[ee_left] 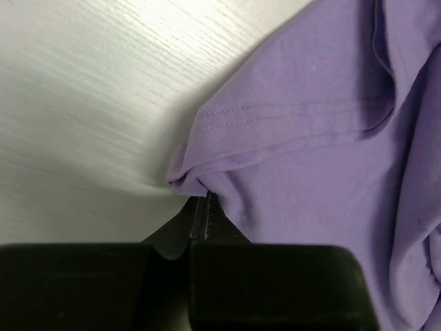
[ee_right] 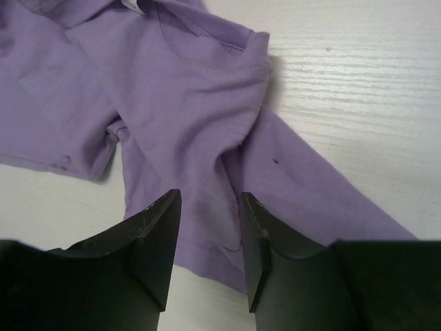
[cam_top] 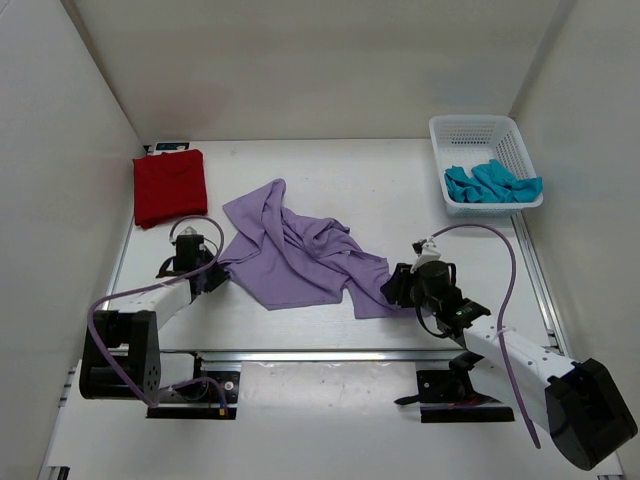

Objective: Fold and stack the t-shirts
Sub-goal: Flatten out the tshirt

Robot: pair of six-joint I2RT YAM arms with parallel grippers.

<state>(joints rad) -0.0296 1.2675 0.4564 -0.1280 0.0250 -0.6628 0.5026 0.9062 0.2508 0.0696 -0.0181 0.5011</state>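
Currently left fingers pinch lavender t-shirt; right fingers straddle it.

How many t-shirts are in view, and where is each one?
3: the dark red t-shirt folded at far left; the lavender t-shirt crumpled in the middle; the teal t-shirt in the basket at far right. The basket may hide more.

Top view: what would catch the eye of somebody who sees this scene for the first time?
The crumpled purple t-shirt spread in the middle of the table stands out first, with the left hand pinched shut on its left edge and the right hand open over its right edge. Next come the red t-shirt, folded at the far left corner, and the teal t-shirt bunched in the white basket at the far right.
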